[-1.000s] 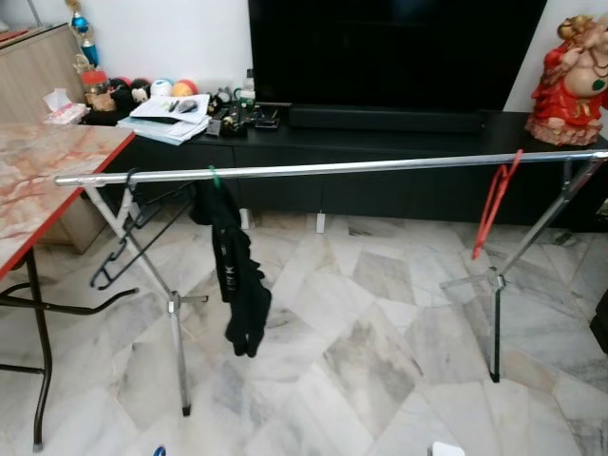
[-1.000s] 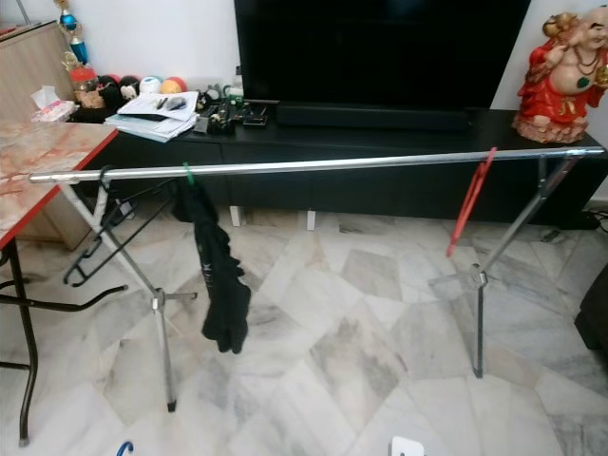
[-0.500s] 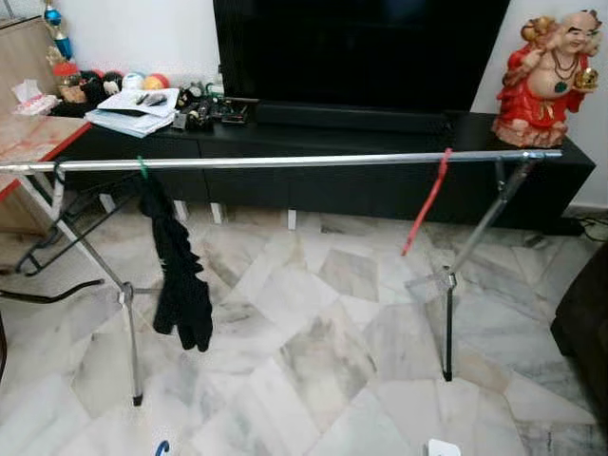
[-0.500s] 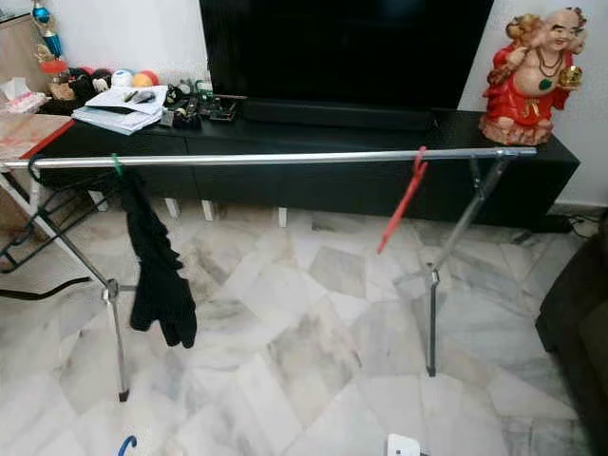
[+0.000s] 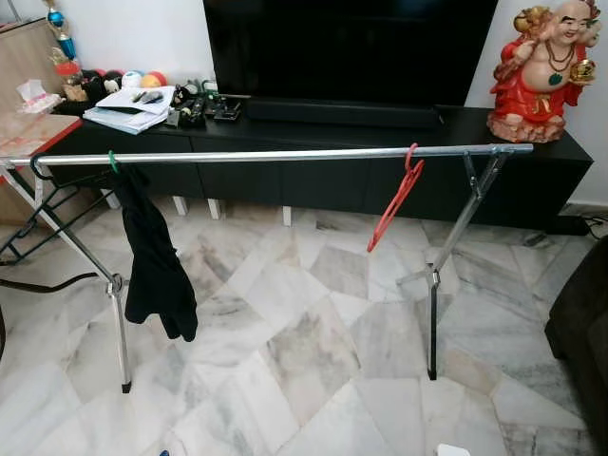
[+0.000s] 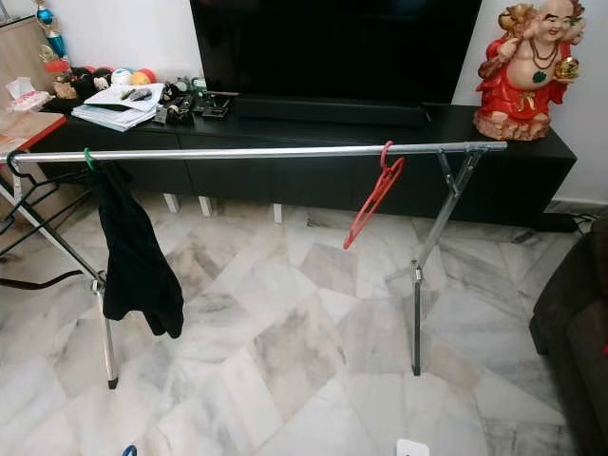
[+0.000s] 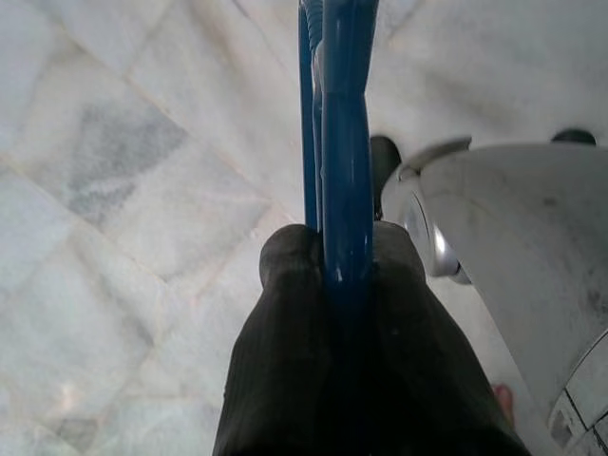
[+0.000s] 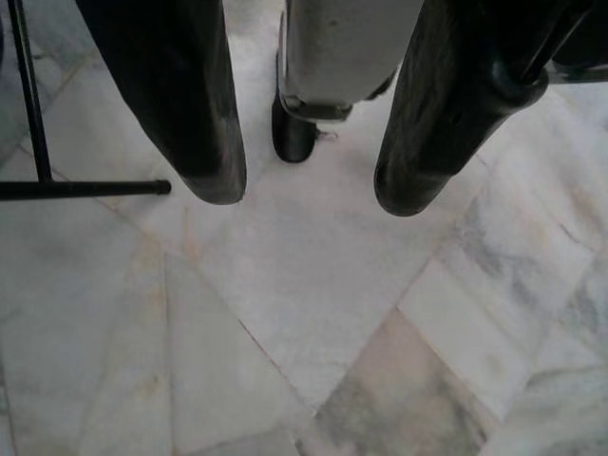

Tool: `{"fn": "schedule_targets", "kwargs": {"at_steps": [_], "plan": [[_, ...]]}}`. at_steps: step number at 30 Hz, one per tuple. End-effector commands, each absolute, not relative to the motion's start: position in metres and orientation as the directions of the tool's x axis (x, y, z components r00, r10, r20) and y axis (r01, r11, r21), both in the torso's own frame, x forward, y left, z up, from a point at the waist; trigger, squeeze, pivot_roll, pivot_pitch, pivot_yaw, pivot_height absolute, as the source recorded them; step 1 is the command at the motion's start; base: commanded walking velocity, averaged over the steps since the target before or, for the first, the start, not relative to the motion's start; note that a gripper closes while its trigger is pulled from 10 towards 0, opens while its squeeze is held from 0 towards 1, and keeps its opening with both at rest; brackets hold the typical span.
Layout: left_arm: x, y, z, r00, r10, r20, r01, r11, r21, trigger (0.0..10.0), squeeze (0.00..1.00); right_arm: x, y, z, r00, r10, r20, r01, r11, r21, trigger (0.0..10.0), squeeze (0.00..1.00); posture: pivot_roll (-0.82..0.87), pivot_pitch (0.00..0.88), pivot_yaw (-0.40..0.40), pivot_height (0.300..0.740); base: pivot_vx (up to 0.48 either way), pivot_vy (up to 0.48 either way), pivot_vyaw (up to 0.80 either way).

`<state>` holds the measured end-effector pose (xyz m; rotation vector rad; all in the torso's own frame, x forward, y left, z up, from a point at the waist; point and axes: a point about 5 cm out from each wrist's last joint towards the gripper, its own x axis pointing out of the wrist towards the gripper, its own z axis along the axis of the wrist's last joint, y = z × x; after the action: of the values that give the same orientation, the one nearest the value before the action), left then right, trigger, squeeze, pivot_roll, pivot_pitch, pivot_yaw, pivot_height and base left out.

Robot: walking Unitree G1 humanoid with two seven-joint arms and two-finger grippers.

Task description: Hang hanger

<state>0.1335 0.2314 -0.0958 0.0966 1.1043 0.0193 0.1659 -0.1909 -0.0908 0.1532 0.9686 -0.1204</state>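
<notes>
**Blue hanger in the left gripper, rail across the room ahead**

Left eye view first: at the far left a marble-topped table [image 5: 24,133] with a red edge stands beside the end of a long silver rail [image 5: 275,154] that runs across the room on crossed metal legs. A black hanger [image 5: 40,195] hooks over the rail's left end, and just beside it a green hook carries a black garment [image 5: 155,261] that hangs down towards the marble floor [image 5: 304,351]. Behind the rail, a low black TV cabinet [image 5: 313,176] holds a stack of papers [image 5: 128,107] and small clutter at its left, with a large dark television [image 5: 351,47] above it. Further right along the rail, a red hanger [image 5: 396,195] hangs tilted, near the right-hand legs. At the cabinet's right end sits a red and gold laughing figurine [image 5: 546,66]. A dark sofa edge [image 5: 581,323] shows at the far right.

Left wrist view: the left gripper [image 7: 332,256] is low over the marble tiles, its two black fingers pressed together on the blue hanger [image 7: 342,142], whose bars run straight out from between the fingertips. A pale grey part of the robot's body lies beside it.

Right wrist view: the right gripper [image 8: 309,185] hangs idle above the floor, its two black fingers [image 8: 190,114] standing well apart with nothing between them. A thin black table leg [image 8: 66,188] crosses the tiles near it.
</notes>
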Motion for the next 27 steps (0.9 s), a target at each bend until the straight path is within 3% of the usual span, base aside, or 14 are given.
{"fn": "schedule_targets", "kwargs": {"at_steps": [1, 27], "plan": [[0.1302, 0.2354, -0.096, 0.442, 0.076, -0.894, 0.043, 0.994, 0.105, 10.0, 0.0, 0.165, -0.1869, -0.0916, 0.562, -0.022, -0.827, 0.157, 0.984, 0.08, 10.0, 0.0, -0.03, 0.015, 0.041, 0.74, 0.382, 0.0, 0.0], [0.1294, 0.2339, -0.0963, 0.451, 0.058, -0.891, 0.064, 0.993, 0.098, 10.0, 0.0, 0.1656, -0.1819, -0.092, 0.56, -0.003, -0.828, 0.133, 0.987, 0.086, 10.0, 0.0, -0.02, 0.022, 0.039, 0.74, 0.409, 0.0, 0.0]]}}
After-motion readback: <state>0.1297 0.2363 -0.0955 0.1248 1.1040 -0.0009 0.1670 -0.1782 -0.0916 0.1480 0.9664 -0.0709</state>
